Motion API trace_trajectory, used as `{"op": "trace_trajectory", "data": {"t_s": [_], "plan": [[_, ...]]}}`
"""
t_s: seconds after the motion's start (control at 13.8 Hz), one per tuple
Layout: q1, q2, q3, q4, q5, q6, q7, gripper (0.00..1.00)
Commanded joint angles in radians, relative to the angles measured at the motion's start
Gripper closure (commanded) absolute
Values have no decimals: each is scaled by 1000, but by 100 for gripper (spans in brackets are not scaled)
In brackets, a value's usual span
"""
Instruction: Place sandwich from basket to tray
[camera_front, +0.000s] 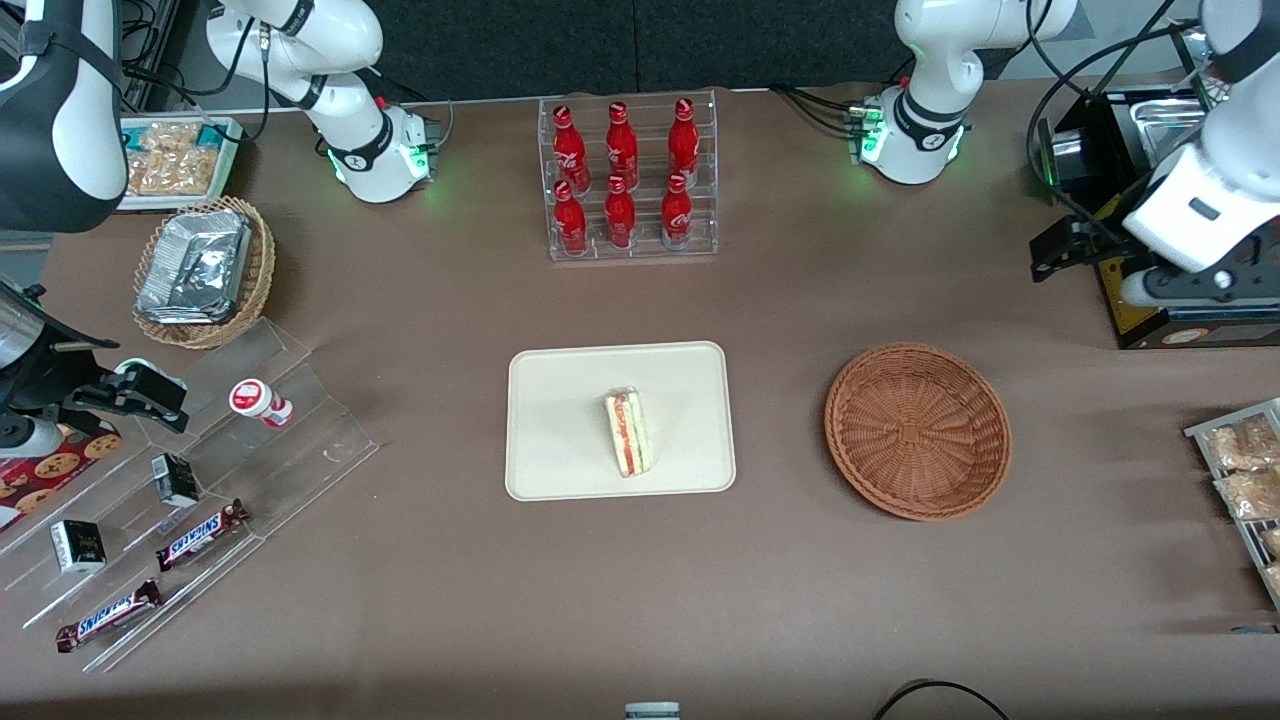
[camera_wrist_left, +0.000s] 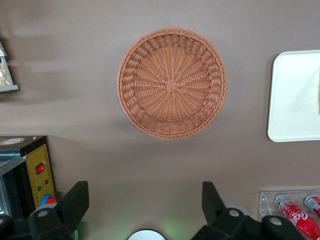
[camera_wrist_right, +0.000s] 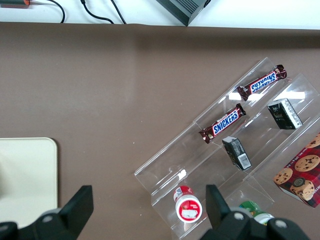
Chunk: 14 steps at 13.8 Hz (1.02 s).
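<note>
High above the table, hand (camera_wrist_left: 145, 202) spread wide, holding nothing; sandwich (camera_front: 628, 432) on tray (camera_front: 560, 400).

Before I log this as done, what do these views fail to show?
- Sandwich: missing from the left wrist view, where the frame edge cuts off the tray.
- Whether the wrap stayed intact: too small in front view.
- Gripper, open above the table beside the empty basket: fingertips out of sight in the right wrist view.

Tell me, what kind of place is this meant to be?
Probably a mock snack shop in a lab: cola bottles on a rack, Snickers bars, a sandwich on a tray. The gripper hangs open above the table.
</note>
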Motion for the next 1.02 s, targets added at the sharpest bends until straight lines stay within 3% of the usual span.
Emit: {"op": "trace_trajectory", "data": {"t_s": [0.0,0.95], "plan": [[8,15,4,53,10,-32,12,0],[0,13,-1,73,13,-34,14,0]]}}
